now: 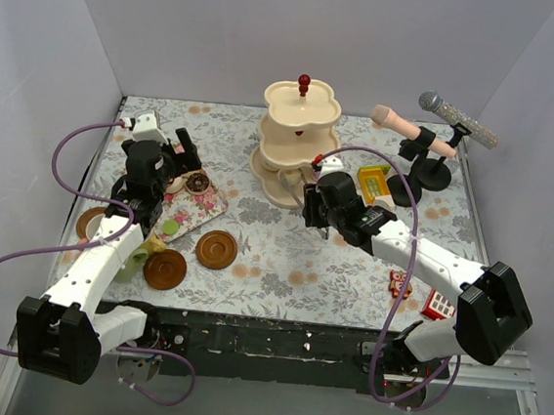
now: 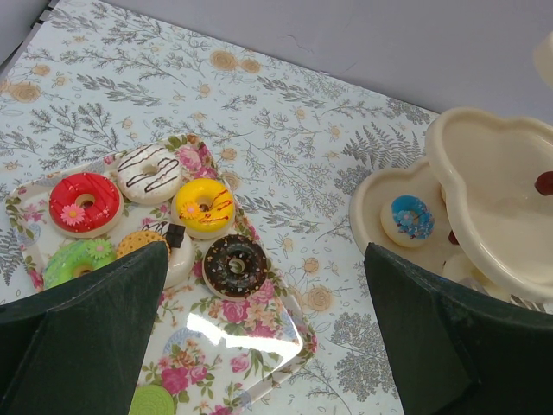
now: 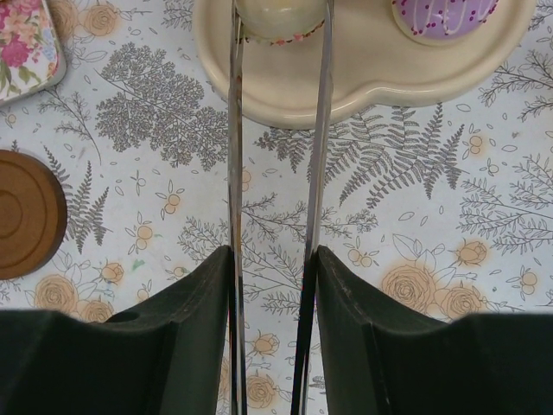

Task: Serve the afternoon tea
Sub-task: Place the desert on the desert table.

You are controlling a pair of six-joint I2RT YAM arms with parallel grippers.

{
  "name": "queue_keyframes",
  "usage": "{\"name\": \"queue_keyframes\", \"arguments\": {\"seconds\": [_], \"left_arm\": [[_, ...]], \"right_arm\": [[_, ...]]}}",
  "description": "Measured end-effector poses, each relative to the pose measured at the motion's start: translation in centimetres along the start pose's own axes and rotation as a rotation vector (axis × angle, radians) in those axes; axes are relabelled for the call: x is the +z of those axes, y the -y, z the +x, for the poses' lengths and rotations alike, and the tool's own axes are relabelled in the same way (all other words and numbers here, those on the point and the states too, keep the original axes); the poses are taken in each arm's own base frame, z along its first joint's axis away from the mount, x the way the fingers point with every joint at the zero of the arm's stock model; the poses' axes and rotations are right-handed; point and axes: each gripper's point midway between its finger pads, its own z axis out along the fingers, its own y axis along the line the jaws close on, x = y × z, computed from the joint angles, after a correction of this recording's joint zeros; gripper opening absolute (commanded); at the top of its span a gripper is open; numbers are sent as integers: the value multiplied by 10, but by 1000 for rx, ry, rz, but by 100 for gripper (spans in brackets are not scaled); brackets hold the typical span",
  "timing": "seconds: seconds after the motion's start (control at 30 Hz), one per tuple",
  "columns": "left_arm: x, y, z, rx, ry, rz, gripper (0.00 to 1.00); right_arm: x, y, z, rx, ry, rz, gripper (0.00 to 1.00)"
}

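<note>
Cream plastic three-tier stand with a red knob [image 1: 300,131] carries 3 toy donuts: 1 blue-iced [image 2: 409,218], 1 purple-iced [image 3: 445,15] and 1 pale one [image 3: 278,17] between the tips of the metal tongs [image 3: 318,130], which the right gripper [image 3: 272,255] clasps. More donuts show on the floral tray [image 2: 276,346] beneath the wide-open left gripper [image 2: 265,259], and 3 round brown saucers [image 1: 216,249] lie on the table around that tray.

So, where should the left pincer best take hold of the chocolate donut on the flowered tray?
Across its outer rim, coming from straight above, I think. The chocolate donut lies flat on the flowered tray, so only the rim gives two opposite sides. The white cake sits close on one side; the other side is bare tray.
</note>
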Motion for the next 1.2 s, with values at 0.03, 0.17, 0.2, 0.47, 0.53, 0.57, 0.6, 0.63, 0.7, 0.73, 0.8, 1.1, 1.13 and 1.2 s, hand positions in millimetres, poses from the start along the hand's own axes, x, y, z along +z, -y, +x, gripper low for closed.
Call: {"name": "queue_keyframes", "arguments": {"seconds": [0.03,0.17,0.2,0.47,0.53,0.57,0.6,0.63,0.7,0.73,0.8,1.1,1.13,1.2], "left_arm": [[0,0,0,0,0,0,98],[0,0,0,0,0,0,98],[0,0,0,0,0,0,98],[0,0,0,0,0,0,98],[0,0,0,0,0,0,98],[0,0,0,0,0,0,98],[0,0,0,0,0,0,98],[0,0,0,0,0,0,98],[0,0,0,0,0,0,98],[0,0,0,0,1,1,98],[0,0,0,0,0,1,98],[0,1,0,0,-2,7,98],[0,1,0,0,-2,7,98],[0,1,0,0,-2,7,98]], "right_arm": [[1,0,2,4,1,1,31],[5,5,14,16,-16,10,31],[6,6,16,18,-21,12,31],[11,9,24,30,-32,20,35],[14,9,26,30,-38,22,36],[15,9,27,30,-40,23,36],[17,9,28,31,-44,23,37],[18,9,29,33,-47,23,38],[20,10,31,37,-51,20,44],[20,10,32,40,-53,20,46],[21,10,35,42,-59,19,50],[21,11,36,38,-62,21,59],[21,11,37,36,-64,21,59],[22,11,38,33,-68,22,60]]}}
